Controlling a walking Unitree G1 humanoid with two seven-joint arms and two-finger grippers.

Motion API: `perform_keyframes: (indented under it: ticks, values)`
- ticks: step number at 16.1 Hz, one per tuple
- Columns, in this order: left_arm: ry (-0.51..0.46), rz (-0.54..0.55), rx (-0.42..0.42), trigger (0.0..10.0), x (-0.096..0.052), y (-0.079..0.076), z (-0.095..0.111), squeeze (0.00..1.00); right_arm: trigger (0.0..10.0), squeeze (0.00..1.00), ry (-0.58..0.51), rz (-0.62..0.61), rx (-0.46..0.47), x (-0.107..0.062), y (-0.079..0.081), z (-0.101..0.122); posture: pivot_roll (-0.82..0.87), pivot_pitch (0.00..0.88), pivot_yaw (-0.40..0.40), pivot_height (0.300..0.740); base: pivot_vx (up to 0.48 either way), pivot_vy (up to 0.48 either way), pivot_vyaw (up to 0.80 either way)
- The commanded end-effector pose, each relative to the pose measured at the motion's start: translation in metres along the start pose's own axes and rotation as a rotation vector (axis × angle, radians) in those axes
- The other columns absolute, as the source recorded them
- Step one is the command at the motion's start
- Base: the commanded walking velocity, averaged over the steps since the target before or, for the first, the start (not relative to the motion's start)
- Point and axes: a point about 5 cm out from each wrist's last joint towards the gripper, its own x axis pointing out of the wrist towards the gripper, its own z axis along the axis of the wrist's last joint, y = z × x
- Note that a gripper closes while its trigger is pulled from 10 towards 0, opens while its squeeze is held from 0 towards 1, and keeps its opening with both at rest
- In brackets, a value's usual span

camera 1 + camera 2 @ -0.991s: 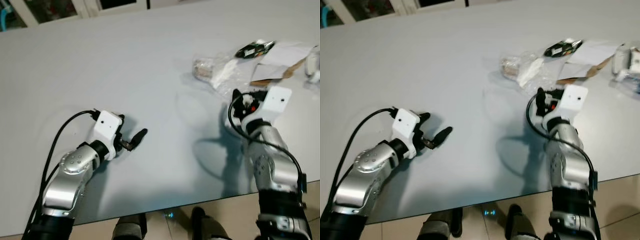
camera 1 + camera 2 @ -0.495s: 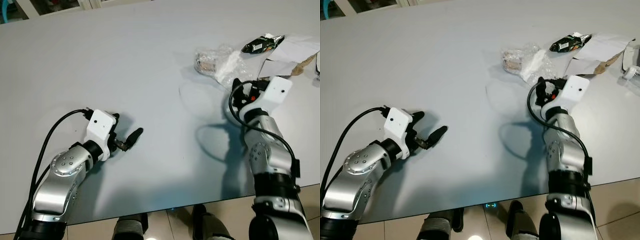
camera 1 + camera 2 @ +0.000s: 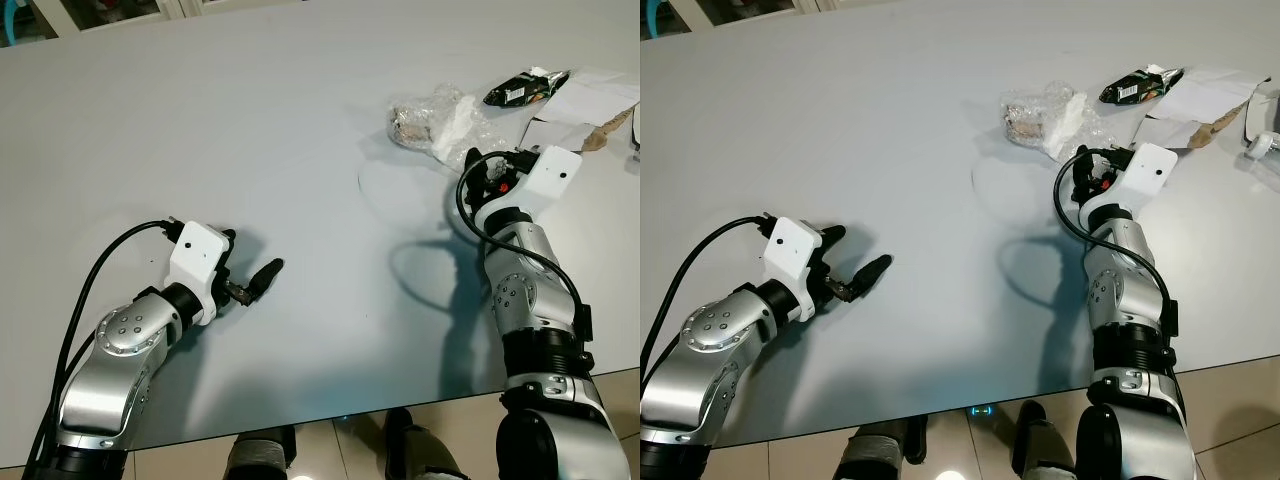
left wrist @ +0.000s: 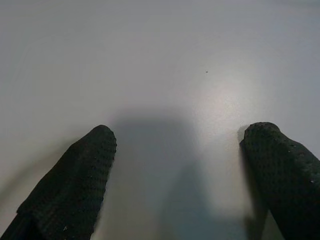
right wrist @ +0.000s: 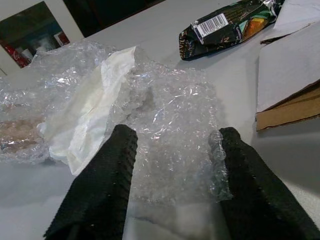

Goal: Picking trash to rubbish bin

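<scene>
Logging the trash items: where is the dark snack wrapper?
The dark snack wrapper lies far right on the table, beyond the bubble wrap.

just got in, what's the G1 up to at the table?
It is clearing trash off a grey table. The right gripper is open, its black fingers straddling the near edge of a crumpled clear bubble-wrap bag holding white paper, not yet closed on it. A dark snack wrapper with a barcode and a piece of brown cardboard lie just beyond. The left gripper sits open over bare tabletop.
</scene>
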Motion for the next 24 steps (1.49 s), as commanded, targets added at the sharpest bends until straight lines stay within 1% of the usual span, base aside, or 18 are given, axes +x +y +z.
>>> perform_keyframes:
  ticks: [1,14,18,21,24]
  values:
    - [0.055,0.014,-0.011,10.0,-0.006,0.002,-0.010,0.00,0.0,0.00,0.062,-0.016,0.024,-0.004,-0.004,-0.017,0.43,0.359,0.081,0.740,0.000,0.000,0.00]
    - [0.062,0.005,-0.005,10.0,-0.005,0.002,-0.009,0.00,0.0,0.00,0.043,-0.024,0.024,-0.006,-0.006,-0.020,0.42,0.358,0.087,0.740,0.000,0.000,0.00]
    - [0.060,0.000,-0.006,10.0,-0.002,0.002,-0.009,0.00,0.0,0.00,0.031,-0.029,0.026,-0.008,-0.005,-0.019,0.42,0.350,0.094,0.740,0.000,0.000,0.00]
    - [0.057,-0.007,-0.003,10.0,0.001,0.002,-0.008,0.00,0.0,0.00,0.010,-0.041,0.033,-0.012,-0.005,-0.018,0.41,0.345,0.099,0.740,0.000,0.000,0.00]
    - [0.058,-0.014,0.000,10.0,0.002,0.003,-0.007,0.00,0.0,0.00,-0.031,-0.061,0.033,-0.020,-0.001,-0.015,0.41,0.343,0.106,0.740,0.000,0.000,0.00]
